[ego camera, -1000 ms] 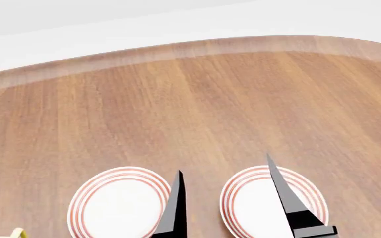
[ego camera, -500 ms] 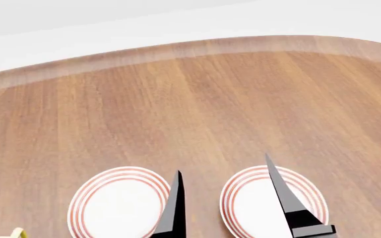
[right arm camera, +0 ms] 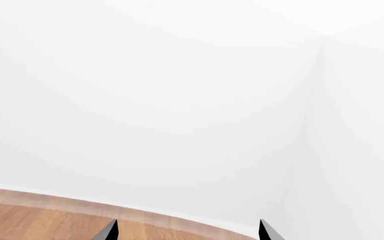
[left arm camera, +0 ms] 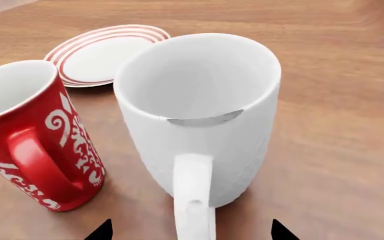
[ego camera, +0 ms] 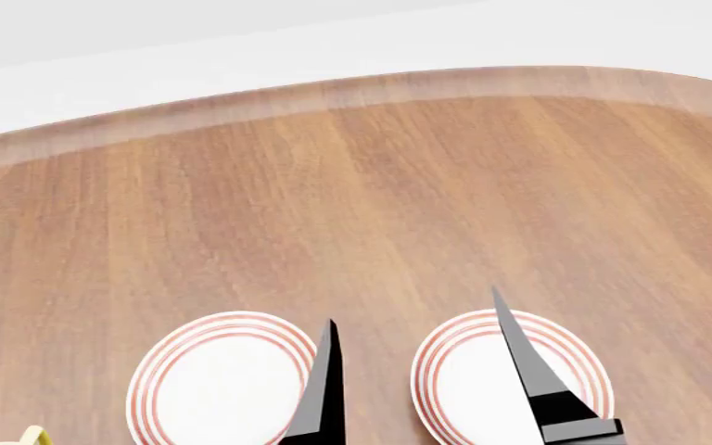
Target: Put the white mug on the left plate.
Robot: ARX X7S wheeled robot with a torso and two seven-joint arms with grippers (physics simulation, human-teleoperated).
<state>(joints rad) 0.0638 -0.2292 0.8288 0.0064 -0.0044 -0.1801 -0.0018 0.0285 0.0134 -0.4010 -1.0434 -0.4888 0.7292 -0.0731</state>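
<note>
The white mug (left arm camera: 199,120) is standing upright on the desk (left arm camera: 339,125) beside a red mug (left arm camera: 35,132), handle facing the left gripper (left arm camera: 188,231), whose jaws are spreading wide; the right gripper's (right arm camera: 186,231) jaws likewise.

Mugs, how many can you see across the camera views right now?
3. The white mug stands before the left wrist camera, the red mug close beside it, apart. A yellow handle at the head view's lower left edge marks a third. More may be hidden.
</note>
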